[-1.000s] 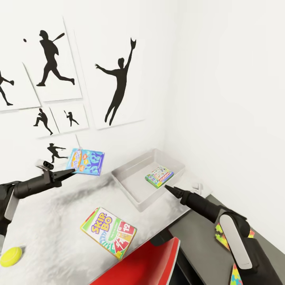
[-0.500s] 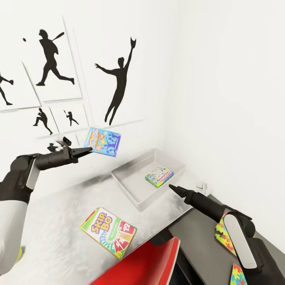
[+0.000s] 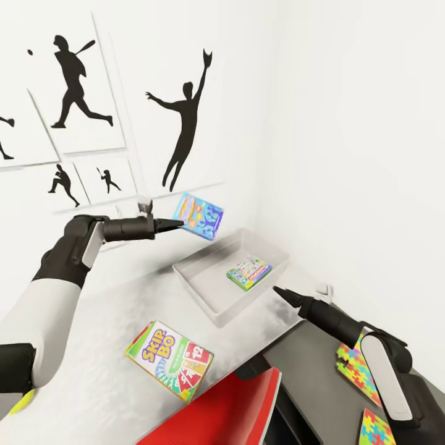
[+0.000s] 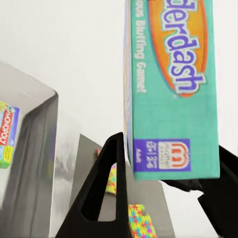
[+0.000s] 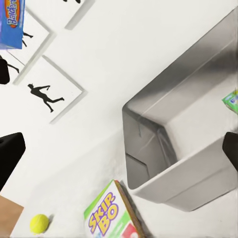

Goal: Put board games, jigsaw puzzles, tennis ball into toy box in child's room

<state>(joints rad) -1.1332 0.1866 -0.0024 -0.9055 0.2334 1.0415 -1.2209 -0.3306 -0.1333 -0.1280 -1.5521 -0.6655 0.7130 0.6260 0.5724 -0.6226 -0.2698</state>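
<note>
Looking across the head view, we see the pale grey worktop (image 3: pixel 93 346) filling the lower left of the frame, with a lower dark grey wing (image 3: pixel 315 383) at the lower right and white walls above carrying black baseball-player silhouette prints (image 3: pixel 185 130). A red chair (image 3: pixel 228 411) sits at the bottom centre, against the worktop's near edge.

We find the shallow pale grey translucent toy box (image 3: pixel 204 290) at the middle of the frame, on the worktop near the wall corner. Inside it, toward its right end, lies the small greenish multicoloured board game box (image 3: pixel 248 272).

Our left arm reaches in from the left, and the left tool (image 3: pixel 179 223) is clamped on the edge of the blue cartoon-printed board game box (image 3: pixel 199 215), held in the air above the toy box's far left rim; the left wrist view shows its two black fingers (image 4: pixel 106 198) on either side of the box's lower edge.

The yellow-green-red "Skip-Bo" box (image 3: pixel 169 362) lies flat at the lower centre-left, well apart from the toy box. Two multicoloured jigsaw puzzle boards (image 3: pixel 355 371) rest on the dark wing at the lower right.

Our right tool (image 3: pixel 279 291) hovers just beside the toy box's right end, empty, its tips wide apart. The small yellow-green tennis ball (image 5: pixel 39 223) sits on the worktop, near the Skip-Bo box.
</note>
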